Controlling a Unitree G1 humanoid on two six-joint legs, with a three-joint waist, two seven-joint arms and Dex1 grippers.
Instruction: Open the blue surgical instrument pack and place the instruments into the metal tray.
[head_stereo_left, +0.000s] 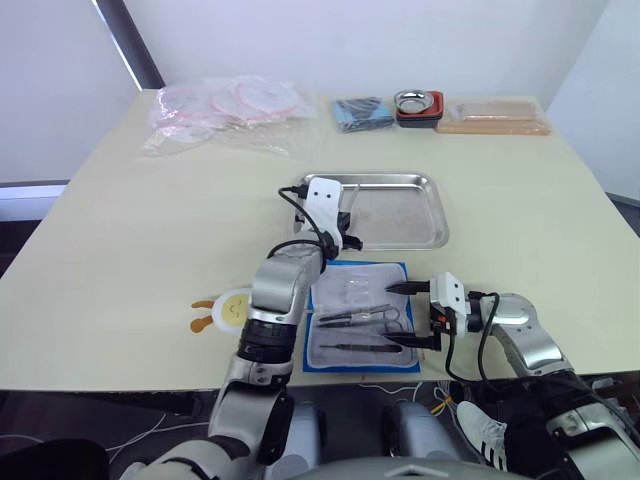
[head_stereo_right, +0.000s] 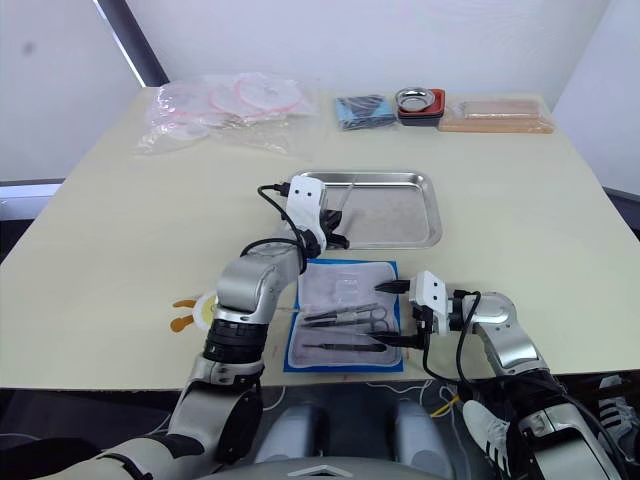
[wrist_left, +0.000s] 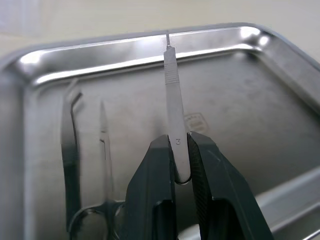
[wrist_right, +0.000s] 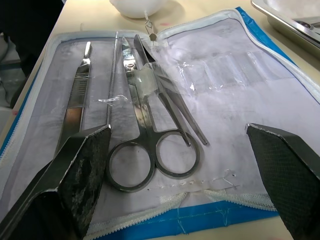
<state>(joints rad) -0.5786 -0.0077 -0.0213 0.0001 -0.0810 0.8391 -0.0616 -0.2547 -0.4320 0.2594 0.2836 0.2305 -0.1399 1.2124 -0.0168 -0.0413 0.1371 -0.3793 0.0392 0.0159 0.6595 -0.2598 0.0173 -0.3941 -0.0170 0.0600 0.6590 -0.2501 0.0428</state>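
Left wrist view: the left gripper (wrist_left: 181, 150) is clamped on a flat scalpel handle (wrist_left: 172, 95) stamped with a 3, its fingers (wrist_left: 150, 185) pinching the lower end while the slim tip points away toward the far rim.
Metal tray: the metal tray (head_stereo_left: 425, 235) lies directly beneath the left gripper; beside the held handle, two instruments already rest on its floor, a pair of ring-handled scissors (wrist_left: 102, 165) and a bent-tipped tool (wrist_left: 70, 145).
Blue surgical instrument pack: the blue surgical instrument pack (wrist_right: 240, 75) lies unzipped and flat just in front of the right gripper (wrist_right: 180, 145), between the two arms and nearer the robot than the tray.
Right gripper: its fingers stand wide apart, holding nothing, poised over the near edge of the pack's lining.
Instruments left in pack: scissors (wrist_right: 145, 135), tweezers (wrist_right: 175, 105) and a second flat handle (wrist_right: 77, 95) lie between or just beyond the right fingertips, some under a clear pocket strap.
Step in hand: judged as the delivery of one instrument into the tray, with the transfer partly done.
Next move: likely lowering the handle close to the tray floor and spreading the left fingers, clear of the two tools there; the right gripper then seems placed to close on the scissors.
Risk: a high drop could make the handle bounce or skid.
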